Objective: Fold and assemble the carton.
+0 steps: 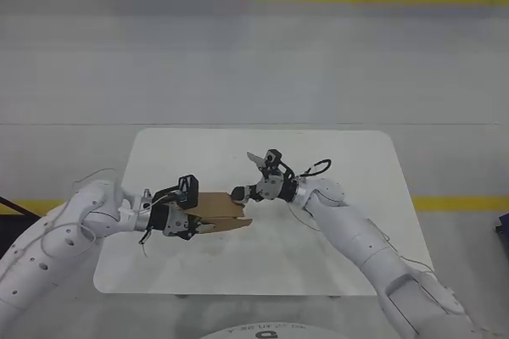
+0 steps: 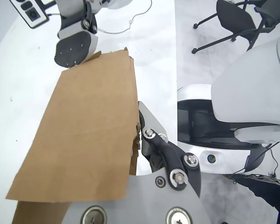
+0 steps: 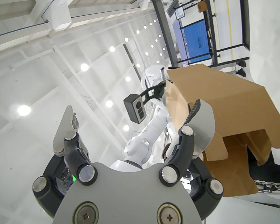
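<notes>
The carton (image 1: 222, 212) is a brown cardboard piece, not yet fully formed, and it sits near the middle of the white tabletop (image 1: 339, 161), between the two arms. Its long axis runs across the tabletop from the left claw (image 1: 199, 225) towards the right claw (image 1: 247, 176), with one short end at each claw.

The left claw pinches the carton at its near short end. In the left wrist view one finger (image 2: 151, 122) lies tight against the long folded edge, while the other finger is hidden under the cardboard. A second layer of cardboard shows below the upper panel in that view.

The right claw is spread wide. One of its fingers (image 3: 205, 117) has its outer back against the far short end of the carton, at the corner, and the other finger (image 3: 65, 122) stands well apart from the cardboard. In the right wrist view the carton shows a bent upper panel and notched flaps hanging at its end.
</notes>
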Controlling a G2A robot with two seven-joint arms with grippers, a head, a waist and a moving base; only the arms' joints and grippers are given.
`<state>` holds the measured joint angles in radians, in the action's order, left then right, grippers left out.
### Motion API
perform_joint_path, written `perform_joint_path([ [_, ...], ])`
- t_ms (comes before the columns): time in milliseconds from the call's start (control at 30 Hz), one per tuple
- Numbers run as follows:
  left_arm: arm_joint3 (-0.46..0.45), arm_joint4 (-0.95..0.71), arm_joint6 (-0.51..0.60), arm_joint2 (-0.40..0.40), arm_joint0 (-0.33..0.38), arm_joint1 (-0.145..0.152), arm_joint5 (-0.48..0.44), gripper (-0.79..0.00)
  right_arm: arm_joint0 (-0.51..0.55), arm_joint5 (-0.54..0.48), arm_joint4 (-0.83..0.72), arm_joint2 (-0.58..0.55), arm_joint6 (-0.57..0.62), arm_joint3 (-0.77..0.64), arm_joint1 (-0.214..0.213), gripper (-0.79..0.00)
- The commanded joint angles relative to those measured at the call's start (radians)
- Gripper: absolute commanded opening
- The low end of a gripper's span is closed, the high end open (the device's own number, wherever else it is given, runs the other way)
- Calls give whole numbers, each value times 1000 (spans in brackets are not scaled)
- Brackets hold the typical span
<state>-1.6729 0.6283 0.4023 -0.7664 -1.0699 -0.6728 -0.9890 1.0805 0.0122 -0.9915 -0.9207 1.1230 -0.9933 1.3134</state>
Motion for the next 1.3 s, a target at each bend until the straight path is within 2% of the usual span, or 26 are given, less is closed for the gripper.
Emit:
perform_joint_path([
  [0,-6,14,-18,-12,-9,2,-10,-785,4,5,5,-3,6,-3,-1,0],
  [167,-18,30,-48,-34,-35,7,-23,-785,18,-1,-20,-25,44,-10,-3,0],
  [367,2,-33,-78,-58,-62,26,-23,-785,57,-96,-182,-130,134,14,-10,0],
  [567,64,-138,-129,-120,-96,74,-23,-785,95,-147,-237,-203,186,50,-20,0],
  [733,17,-239,-115,-132,-124,120,-23,-785,86,-223,-174,-206,63,90,-15,0],
  [833,-41,-332,-53,-107,-135,146,-23,-785,61,-246,-104,-172,-43,103,-4,0],
  [967,-64,-535,118,-66,-97,169,-23,-785,32,-229,-69,-134,-80,121,12,0],
  [1133,-90,-896,379,-29,-17,169,-23,-785,5,-226,12,-81,-80,137,27,0],
  [1233,-66,-968,406,-11,23,163,-23,-785,4,-209,48,-56,-16,128,31,0],
  [1267,-60,-977,406,5,32,161,-23,-785,7,-211,46,-57,9,128,31,-34],
])
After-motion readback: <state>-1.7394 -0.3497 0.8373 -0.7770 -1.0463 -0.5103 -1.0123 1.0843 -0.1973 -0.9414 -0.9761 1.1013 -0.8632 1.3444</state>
